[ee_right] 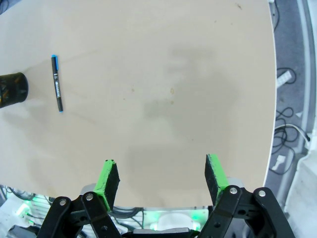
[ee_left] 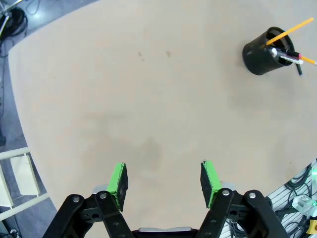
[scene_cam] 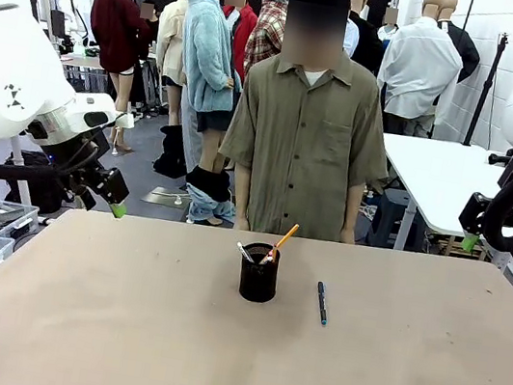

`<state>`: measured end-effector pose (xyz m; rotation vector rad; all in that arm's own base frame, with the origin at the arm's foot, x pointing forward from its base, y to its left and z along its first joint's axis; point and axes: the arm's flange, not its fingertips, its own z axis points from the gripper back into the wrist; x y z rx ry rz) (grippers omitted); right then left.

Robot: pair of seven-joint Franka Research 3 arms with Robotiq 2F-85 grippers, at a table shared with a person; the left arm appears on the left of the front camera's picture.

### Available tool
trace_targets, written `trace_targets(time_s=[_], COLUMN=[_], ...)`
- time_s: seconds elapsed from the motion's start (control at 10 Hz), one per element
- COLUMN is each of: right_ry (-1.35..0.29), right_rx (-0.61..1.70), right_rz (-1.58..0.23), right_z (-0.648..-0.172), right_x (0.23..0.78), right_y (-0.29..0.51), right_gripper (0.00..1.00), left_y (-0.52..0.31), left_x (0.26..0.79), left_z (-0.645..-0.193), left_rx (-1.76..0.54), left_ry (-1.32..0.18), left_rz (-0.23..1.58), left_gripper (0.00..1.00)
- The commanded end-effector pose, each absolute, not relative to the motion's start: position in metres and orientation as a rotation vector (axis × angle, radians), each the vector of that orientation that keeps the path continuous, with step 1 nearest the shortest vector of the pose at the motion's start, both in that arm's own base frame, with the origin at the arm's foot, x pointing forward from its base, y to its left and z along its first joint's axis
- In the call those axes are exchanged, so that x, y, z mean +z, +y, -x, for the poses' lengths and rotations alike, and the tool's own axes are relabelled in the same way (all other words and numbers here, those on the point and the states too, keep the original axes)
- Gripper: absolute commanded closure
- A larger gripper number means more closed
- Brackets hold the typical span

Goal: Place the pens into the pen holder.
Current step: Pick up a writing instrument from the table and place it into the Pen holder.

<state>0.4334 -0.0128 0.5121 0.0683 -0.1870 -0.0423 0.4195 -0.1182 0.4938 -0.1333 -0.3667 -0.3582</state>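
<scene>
Front view, ctr of frame: a black mesh pen holder [scene_cam: 258, 278] stands on a tan table [scene_cam: 99, 324], w/ a yellow-orange pencil [scene_cam: 281, 240], a thin silver-white pen [scene_cam: 245, 251] and other sticks leaning inside it. One dark pen w/ blue end [scene_cam: 322, 303] lies flat just right of the pen holder, not touching it, not yet placed. A person [scene_cam: 305, 132] stands at the far edge, hands hidden below it.

Likely risks: the dark pen is slim and flat, so a pinch from above may scrape the table or roll it away. Lowering it in could tip the short cup or snag the sticks leaning out, esp. the pencil.

Left gripper [ee_left: 163, 178], bottom of left wrist view: green pads spread wide, nothing between them, above bare table, pen holder far off at upper right. Right gripper [ee_right: 162, 178], bottom of right wrist view: also spread wide & empty, dark pen well apart at upper left
</scene>
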Motion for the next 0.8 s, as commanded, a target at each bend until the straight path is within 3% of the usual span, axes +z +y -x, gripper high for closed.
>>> trace_targets(time_s=[0.0,0.5,0.7], right_ry=[-0.199,-0.187,-0.098], right_rx=[-0.048,-0.042,-0.045], right_rz=[-0.032,-0.068,-0.012], right_z=[-0.432,-0.433,-0.473], right_x=[0.509,0.512,0.528], right_y=[-0.012,-0.013,0.044], right_gripper=[0.14,0.14,0.14], left_y=[-0.122,-0.122,-0.122], left_x=[0.502,0.502,0.502], left_z=[-0.417,-0.417,-0.417], left_rx=[-0.365,-0.365,-0.365], left_ry=[-0.384,-0.384,-0.384], left_rz=[0.125,0.125,0.125], left_gripper=[0.23,0.23,0.23])
